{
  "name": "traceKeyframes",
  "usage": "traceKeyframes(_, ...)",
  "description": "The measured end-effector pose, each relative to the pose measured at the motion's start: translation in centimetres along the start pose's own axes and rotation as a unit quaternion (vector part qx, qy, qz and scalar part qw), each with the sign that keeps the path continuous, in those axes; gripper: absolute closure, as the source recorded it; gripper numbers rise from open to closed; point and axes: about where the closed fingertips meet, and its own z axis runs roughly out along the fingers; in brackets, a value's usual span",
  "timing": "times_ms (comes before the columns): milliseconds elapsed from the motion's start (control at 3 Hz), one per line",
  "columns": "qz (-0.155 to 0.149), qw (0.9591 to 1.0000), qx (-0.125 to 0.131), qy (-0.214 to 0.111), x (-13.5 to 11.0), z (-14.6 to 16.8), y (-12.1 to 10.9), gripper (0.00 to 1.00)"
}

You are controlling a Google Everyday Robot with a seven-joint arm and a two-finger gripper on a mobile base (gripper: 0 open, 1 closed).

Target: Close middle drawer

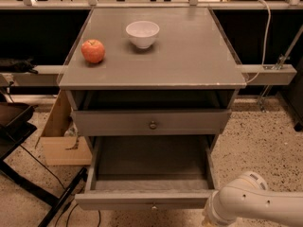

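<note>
The gripper (208, 220), partly open, sits off the desk's front-right corner, so an off-centre push could jam the middle drawer (151, 198).

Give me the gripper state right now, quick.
Gripper: partly open; it is at the bottom edge of the view, by the right front corner of the open middle drawer.

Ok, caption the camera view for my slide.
Middle drawer stands pulled out; the end effector sits low by its front right corner.
</note>
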Motion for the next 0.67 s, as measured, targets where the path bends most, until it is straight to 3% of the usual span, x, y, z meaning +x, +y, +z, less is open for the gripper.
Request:
traceKeyframes(333, 0.003, 0.9996, -0.01, -0.025, 0.5, 5.3, -0.4, 0.85)
traceKeyframes(667, 0.008, 0.9986, -0.002, -0.051, 0.1, 9.3, -0.9, 1.0)
